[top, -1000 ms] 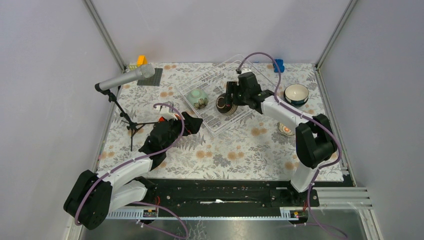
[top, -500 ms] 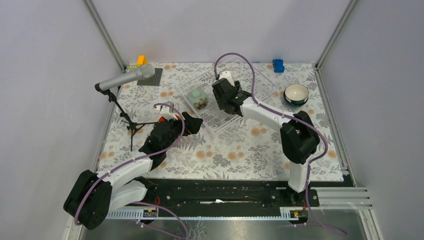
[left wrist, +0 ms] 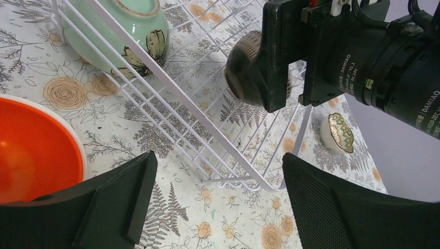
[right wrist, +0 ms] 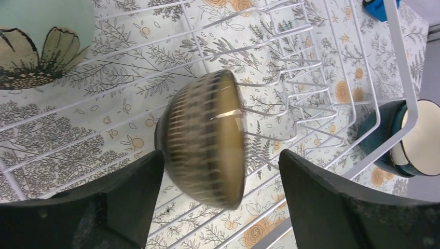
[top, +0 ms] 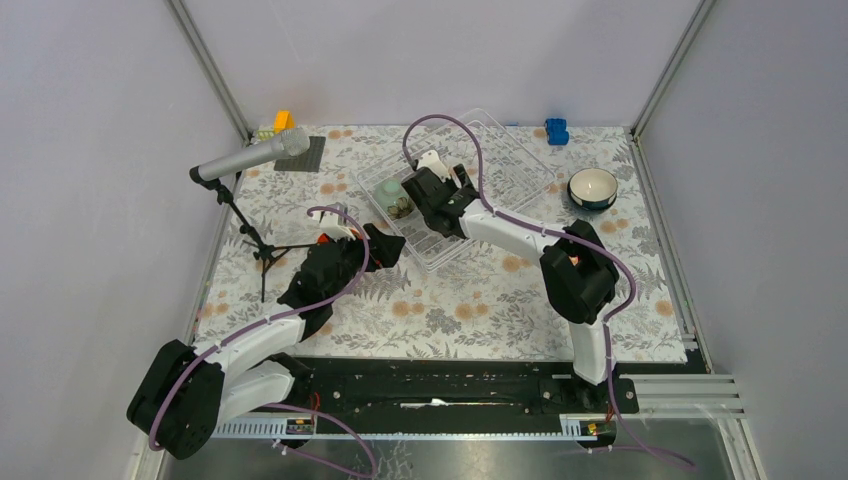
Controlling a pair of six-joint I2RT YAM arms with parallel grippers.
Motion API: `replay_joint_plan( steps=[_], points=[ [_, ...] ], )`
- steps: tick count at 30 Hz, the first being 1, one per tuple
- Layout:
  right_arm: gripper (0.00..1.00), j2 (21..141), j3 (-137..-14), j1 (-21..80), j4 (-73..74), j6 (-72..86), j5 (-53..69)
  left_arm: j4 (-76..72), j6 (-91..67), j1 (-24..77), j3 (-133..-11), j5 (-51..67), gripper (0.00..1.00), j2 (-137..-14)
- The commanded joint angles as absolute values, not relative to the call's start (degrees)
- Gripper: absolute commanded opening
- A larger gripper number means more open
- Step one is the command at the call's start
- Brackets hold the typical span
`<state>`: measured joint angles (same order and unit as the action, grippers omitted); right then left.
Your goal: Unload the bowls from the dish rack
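The dark brown bowl (right wrist: 202, 137) stands on its edge among the wires of the dish rack (top: 520, 165), mouth turned sideways. The right fingers (right wrist: 337, 207) are spread to either side of it, pinching nothing; one sits close against the bowl's back (whether it touches I cannot tell), the other is clear of the rim.

A second ago the right arm (top: 510, 225) reached in from the rack's right side; it has since swung left, so the wrist is now over the rack's near-left part, just beside the pale green bowl (top: 390, 193), and the elbow has followed leftward. The green bowl has not shifted, and the brown bowl is in the rack as before.

The teal bowl (top: 592, 188) rests on the table (top: 470, 300) to the right of the rack, where it was. The left arm (top: 250, 340) has not moved; the left fingers (left wrist: 119, 202) are wide apart and hold nothing — they hover over the table just outside the rack's near corner, with an orange bowl (left wrist: 31, 150) right beside them. The microphone (top: 250, 158) stands at the left, unchanged.
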<state>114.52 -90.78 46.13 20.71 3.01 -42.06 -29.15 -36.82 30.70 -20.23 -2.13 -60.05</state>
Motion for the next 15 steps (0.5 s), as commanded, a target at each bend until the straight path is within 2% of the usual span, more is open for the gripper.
replay_joint_plan(
  steps=[1,3,5,15],
  points=[
    [0.89,114.33,-92.08,46.4,20.65,4.12,-40.33,-30.19,-35.47,30.94,-22.59,-3.47,0.95,-58.97],
    [0.89,114.09,-91.53,46.41,20.65,4.3,-38.59,-30.15,-35.5,30.93,-22.59,-3.51,0.95,-58.91],
    [0.86,114.15,-91.04,46.4,20.65,4.3,-36.95,-30.12,-35.51,31.02,-22.67,-3.37,0.95,-58.97],
    [0.46,114.94,-90.51,46.4,20.6,3.51,-33.56,-29.88,-35.44,31.03,-22.8,-3.51,0.95,-58.97]
  ],
)
